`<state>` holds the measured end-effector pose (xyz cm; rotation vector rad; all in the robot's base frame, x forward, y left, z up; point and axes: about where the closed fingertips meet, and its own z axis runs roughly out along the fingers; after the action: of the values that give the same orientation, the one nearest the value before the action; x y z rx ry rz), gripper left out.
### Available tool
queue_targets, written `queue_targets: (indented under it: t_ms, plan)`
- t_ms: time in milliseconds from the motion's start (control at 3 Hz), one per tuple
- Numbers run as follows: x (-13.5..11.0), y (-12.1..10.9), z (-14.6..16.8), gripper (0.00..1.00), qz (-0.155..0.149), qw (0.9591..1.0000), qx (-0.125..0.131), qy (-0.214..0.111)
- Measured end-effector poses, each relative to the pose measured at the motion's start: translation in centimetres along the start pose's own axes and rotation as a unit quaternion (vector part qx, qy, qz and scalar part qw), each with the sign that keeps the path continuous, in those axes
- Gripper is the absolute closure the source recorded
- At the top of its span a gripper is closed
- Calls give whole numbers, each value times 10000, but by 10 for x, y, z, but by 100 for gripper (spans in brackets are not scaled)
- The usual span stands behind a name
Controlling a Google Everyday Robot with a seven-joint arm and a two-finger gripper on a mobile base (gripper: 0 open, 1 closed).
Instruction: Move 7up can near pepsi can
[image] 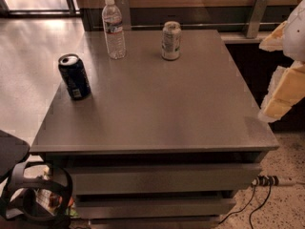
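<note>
The 7up can point(171, 40), pale silvery with greenish marks, stands upright near the back middle of the grey cabinet top point(157, 99). The pepsi can point(74, 76), dark navy with a silver top, stands upright near the left edge. My gripper point(281, 75) hangs at the right edge of the view, beyond the cabinet's right side, well away from both cans and holding nothing. Its pale yellow fingers point(281, 101) are spread apart.
A clear plastic water bottle point(114, 28) stands at the back, left of the 7up can. The cabinet has drawers point(162, 178) in front. A power strip and cables point(271, 181) lie on the floor at right. A dark chair part point(19, 185) sits at lower left.
</note>
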<state>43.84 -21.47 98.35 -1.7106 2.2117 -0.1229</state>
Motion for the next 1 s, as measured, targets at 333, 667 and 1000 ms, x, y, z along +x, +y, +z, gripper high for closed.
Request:
queue_targets:
  t_ms: [333,667,1000]
  plan:
    - [0,0,0,13,0,10000,0,0]
    - [-1,-1,-3,0,-7,10000,54,-15]
    - [-1,-1,-3,0,-7,10000,55,-15]
